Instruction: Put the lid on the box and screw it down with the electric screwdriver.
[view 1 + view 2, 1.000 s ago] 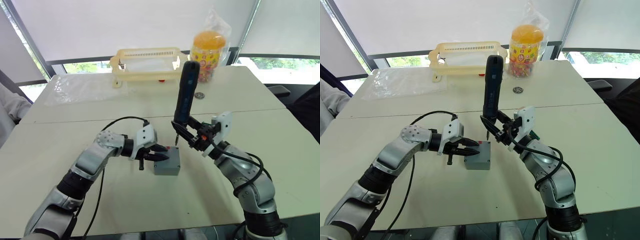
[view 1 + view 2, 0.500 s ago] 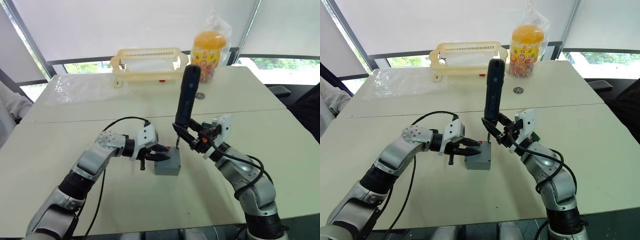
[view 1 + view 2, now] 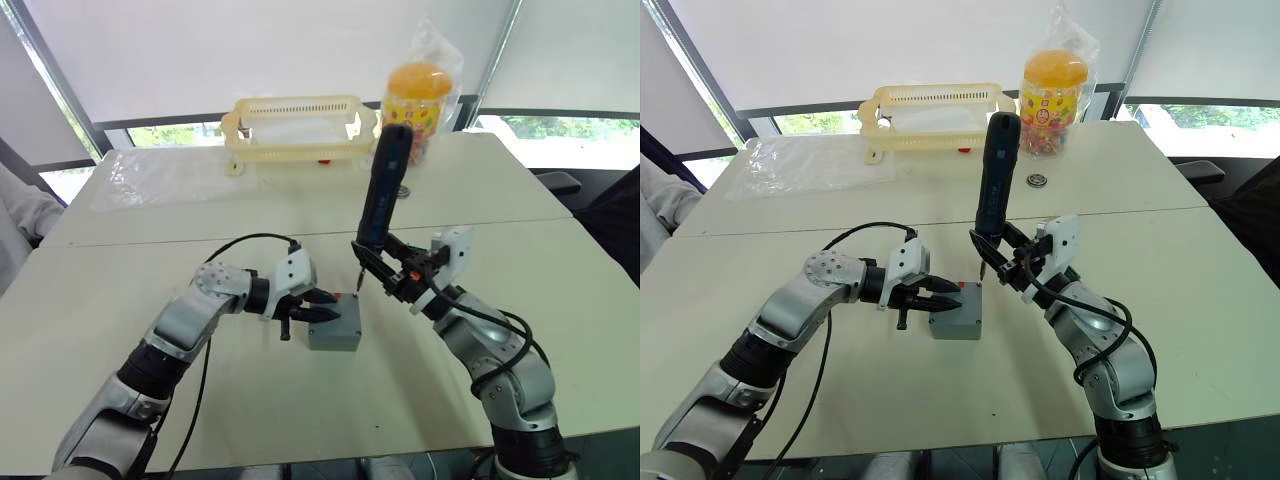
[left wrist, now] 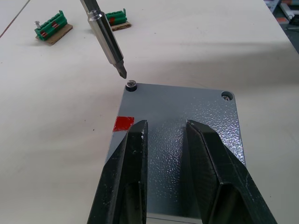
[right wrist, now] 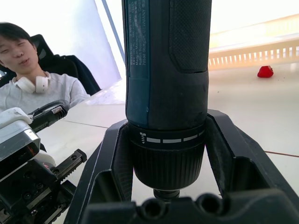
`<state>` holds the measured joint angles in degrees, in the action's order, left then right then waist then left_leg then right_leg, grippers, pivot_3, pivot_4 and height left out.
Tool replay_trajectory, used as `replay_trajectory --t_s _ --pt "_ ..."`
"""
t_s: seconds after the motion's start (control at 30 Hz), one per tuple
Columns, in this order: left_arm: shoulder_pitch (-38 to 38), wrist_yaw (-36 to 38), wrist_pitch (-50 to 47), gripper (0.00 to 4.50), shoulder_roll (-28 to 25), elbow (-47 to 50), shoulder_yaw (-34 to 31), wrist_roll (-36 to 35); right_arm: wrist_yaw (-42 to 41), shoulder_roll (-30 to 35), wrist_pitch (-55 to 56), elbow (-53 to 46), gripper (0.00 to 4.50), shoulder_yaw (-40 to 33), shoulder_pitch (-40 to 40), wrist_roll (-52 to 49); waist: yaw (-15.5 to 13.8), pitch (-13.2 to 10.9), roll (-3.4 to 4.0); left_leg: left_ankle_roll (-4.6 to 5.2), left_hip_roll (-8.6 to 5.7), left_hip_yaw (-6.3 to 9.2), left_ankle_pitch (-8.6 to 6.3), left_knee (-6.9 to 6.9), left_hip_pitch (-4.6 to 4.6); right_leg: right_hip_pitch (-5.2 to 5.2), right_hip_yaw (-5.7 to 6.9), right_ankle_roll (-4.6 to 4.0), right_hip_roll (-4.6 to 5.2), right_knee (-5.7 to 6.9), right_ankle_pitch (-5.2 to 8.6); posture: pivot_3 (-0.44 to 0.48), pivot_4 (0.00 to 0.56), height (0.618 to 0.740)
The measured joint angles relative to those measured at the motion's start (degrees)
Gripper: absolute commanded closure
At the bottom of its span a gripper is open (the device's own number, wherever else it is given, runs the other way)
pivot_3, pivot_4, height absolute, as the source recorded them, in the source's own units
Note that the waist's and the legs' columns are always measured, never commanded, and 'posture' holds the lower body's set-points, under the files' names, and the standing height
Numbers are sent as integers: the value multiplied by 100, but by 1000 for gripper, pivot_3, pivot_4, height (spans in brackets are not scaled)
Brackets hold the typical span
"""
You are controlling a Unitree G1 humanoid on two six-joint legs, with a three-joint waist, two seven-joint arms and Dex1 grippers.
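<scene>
The grey box (image 3: 335, 331) sits mid-table with the lid (image 4: 187, 116) lying on top of it; a small red mark (image 4: 124, 123) shows near one corner. My left gripper (image 4: 166, 123) rests its two black fingers flat on the lid, slightly apart, with nothing between them. My right gripper (image 3: 392, 272) is shut on the electric screwdriver (image 3: 382, 185), which it holds nearly upright. The metal bit (image 4: 107, 39) hovers just above a screw (image 4: 132, 85) standing in the lid's corner by the red mark. A second screw (image 4: 226, 95) sits in another corner.
A yellow basket (image 3: 295, 125), a candy jar (image 3: 417, 95) and a clear plastic bag (image 3: 160, 175) lie at the table's far side, with a small round part (image 3: 400, 191) nearby. Two green bit strips (image 4: 51, 28) lie beyond the box. A person (image 5: 28, 70) sits to my left.
My right gripper has shifted the screwdriver slightly to the right, its top leaning further right. The left gripper and the box have stayed put.
</scene>
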<state>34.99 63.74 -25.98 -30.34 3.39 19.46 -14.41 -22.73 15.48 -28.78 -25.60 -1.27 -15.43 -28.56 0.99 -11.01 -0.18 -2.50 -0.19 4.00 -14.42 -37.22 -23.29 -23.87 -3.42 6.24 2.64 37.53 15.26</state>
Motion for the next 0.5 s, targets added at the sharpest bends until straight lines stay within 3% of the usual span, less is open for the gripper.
replay_trajectory --t_s 0.5 --pt "-1 -3 -20 3255 2 5 -3 1 -61 -2 50 0 2726 73 47 30 2 0 0 0 0 0 0 0 1 1 0 0 0 0 0 0 150 740"
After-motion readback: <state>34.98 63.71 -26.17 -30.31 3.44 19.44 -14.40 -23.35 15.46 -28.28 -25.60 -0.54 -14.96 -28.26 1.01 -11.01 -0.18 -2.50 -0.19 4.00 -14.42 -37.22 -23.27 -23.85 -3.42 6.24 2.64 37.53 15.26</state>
